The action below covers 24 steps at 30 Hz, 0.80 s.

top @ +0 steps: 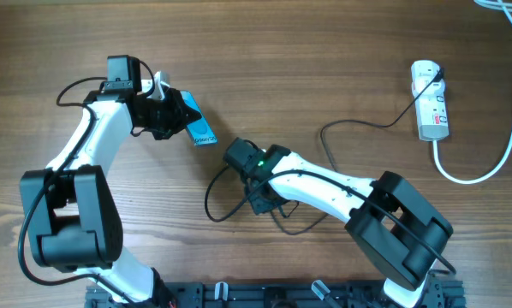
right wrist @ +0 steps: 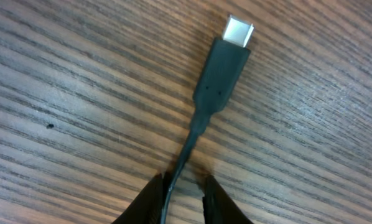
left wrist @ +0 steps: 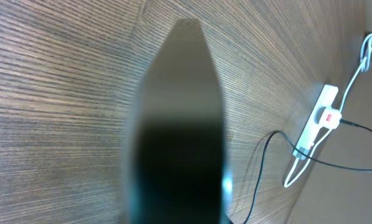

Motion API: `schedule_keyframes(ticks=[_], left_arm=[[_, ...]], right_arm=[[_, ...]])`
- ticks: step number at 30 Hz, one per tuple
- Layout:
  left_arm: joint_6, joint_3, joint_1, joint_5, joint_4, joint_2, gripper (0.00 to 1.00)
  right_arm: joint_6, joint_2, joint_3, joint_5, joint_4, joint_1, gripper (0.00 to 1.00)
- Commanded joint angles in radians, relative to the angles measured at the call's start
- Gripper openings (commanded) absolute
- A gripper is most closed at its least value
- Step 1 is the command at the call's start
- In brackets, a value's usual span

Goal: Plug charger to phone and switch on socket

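The left gripper (top: 172, 113), upper left of the overhead frame, has its jaws pressed together on the phone (top: 202, 130). The phone is tilted, with its teal face toward the frame centre.

The right gripper (top: 237, 156) sits near the frame centre, just beside the phone's lower corner. In the right wrist view its fingers (right wrist: 150, 200) stand slightly spread on either side of the charger (right wrist: 222, 74). The cable lies against one finger and is clear of the other. The connector points to the upper right of that frame.

The socket (top: 430, 101) lies near the right edge, well apart from both grippers. A white cord (top: 496, 162) loops below it. A black cable runs across the table (top: 324, 51) from the socket to the right arm.
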Motion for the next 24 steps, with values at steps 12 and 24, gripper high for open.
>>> schedule_keyframes(ticks=[12, 24], left_arm=[[-0.01, -0.002, 0.003, 0.009, 0.004, -0.006, 0.04], [-0.01, -0.002, 0.003, 0.009, 0.005, -0.006, 0.04]], right_arm=[[0.026, 0.066, -0.013, 0.077, 0.084, -0.137, 0.31], [0.026, 0.066, -0.013, -0.09, 0.037, -0.188, 0.34]])
